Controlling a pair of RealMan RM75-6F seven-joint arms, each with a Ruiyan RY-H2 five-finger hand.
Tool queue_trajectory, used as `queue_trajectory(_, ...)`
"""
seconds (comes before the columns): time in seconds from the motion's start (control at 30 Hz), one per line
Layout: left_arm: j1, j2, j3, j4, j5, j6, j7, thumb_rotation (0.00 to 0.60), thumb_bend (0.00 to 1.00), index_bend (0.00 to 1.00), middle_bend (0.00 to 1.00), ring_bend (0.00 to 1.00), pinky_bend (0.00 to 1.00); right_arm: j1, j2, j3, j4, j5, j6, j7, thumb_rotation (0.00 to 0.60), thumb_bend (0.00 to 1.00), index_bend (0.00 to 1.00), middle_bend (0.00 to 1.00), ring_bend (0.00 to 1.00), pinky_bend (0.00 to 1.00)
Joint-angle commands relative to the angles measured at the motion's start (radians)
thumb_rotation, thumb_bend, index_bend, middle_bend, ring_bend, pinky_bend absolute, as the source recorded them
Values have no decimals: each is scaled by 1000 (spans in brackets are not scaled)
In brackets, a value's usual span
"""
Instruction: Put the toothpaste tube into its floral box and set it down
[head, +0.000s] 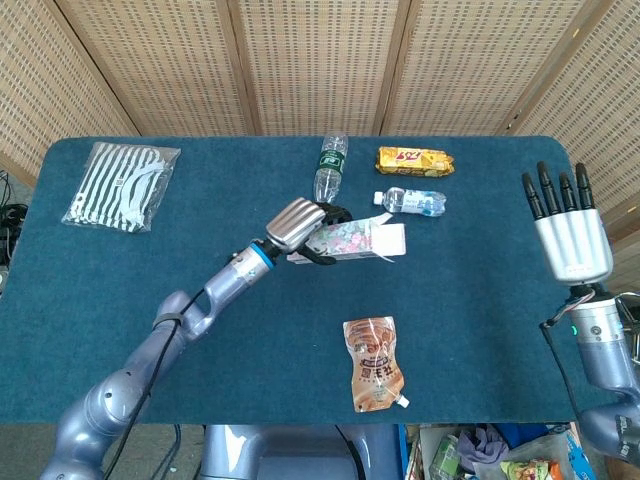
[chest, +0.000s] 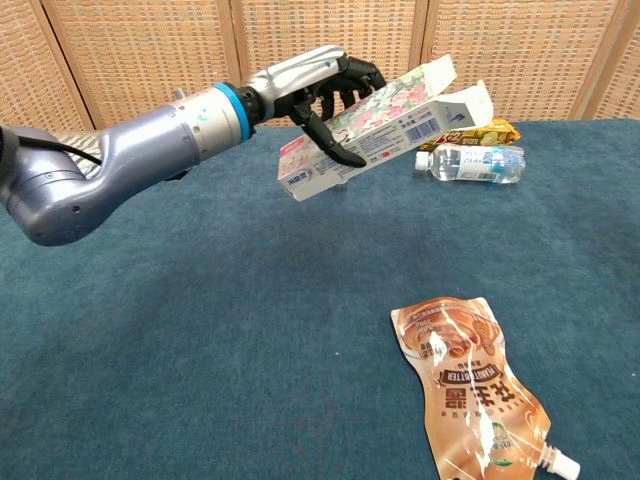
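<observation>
My left hand (head: 300, 224) (chest: 318, 88) grips the floral box (head: 358, 241) (chest: 385, 112) near its closed end and holds it above the blue table (head: 120, 300), roughly level. The box's open flaps (chest: 462, 92) point to the right. The toothpaste tube does not show in either view; I cannot tell whether it sits inside the box. My right hand (head: 568, 232) is raised near the table's right edge, fingers straight and apart, holding nothing. It shows only in the head view.
A brown peanut butter pouch (head: 376, 363) (chest: 470, 385) lies at the front middle. At the back lie two water bottles (head: 330, 172) (head: 412, 201) and a yellow snack pack (head: 414, 158). A striped bag (head: 122, 184) rests at the back left.
</observation>
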Motion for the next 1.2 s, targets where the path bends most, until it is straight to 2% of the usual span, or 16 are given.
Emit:
queue_trajectory(0.03, 46, 39, 36, -31, 26, 28, 14, 600, 111, 509, 463, 452, 595, -24, -51, -5, 191, 18, -89, 258, 600, 0, 1, 0, 56, 0)
queue_trajectory(0.17, 89, 71, 74, -54, 48, 37, 24, 600, 111, 509, 463, 452, 595, -37, -64, -13, 214, 38, -143, 372, 600, 0, 0, 0, 3, 0)
queue_trajectory(0.3, 123, 102, 114, -72, 72, 32, 48, 600, 111, 509, 463, 452, 595, -48, -74, -26, 233, 38, -182, 463, 600, 0, 0, 0, 0, 0)
queue_trajectory(0.43, 144, 130, 155, -95, 95, -10, 77, 600, 111, 509, 463, 452, 595, -57, -94, -38, 263, 19, -184, 506, 600, 0, 0, 0, 0, 0)
queue_trajectory(0.7, 163, 134, 185, -119, 102, -88, 120, 600, 111, 509, 444, 437, 592, -69, -113, -40, 278, 5, -176, 530, 600, 0, 0, 0, 0, 0)
queue_trajectory(0.77, 158, 128, 190, -117, 103, -114, 132, 600, 111, 496, 376, 375, 521, -71, -112, -38, 277, 6, -178, 530, 600, 0, 0, 0, 0, 0)
queue_trajectory(0.8, 155, 127, 193, -115, 105, -130, 144, 600, 111, 456, 310, 303, 432, -72, -112, -37, 276, 7, -178, 529, 600, 0, 0, 0, 0, 0)
queue_trajectory(0.83, 151, 126, 197, -113, 106, -148, 159, 600, 111, 392, 232, 218, 331, -74, -111, -37, 275, 7, -177, 528, 600, 0, 0, 0, 0, 0)
queue_trajectory(0.93, 144, 124, 193, -119, 99, -182, 180, 600, 111, 170, 43, 32, 149, -77, -109, -34, 272, 8, -177, 527, 600, 0, 0, 0, 0, 0)
queue_trajectory(1.03, 135, 135, 185, -148, 86, -218, 182, 600, 111, 27, 0, 0, 92, -80, -105, -31, 265, 9, -173, 526, 600, 0, 0, 0, 0, 0)
queue_trajectory(1.2, 135, 171, 161, -206, 67, -200, 163, 600, 110, 0, 0, 0, 36, -87, -97, -27, 246, 6, -162, 528, 600, 0, 0, 0, 0, 0)
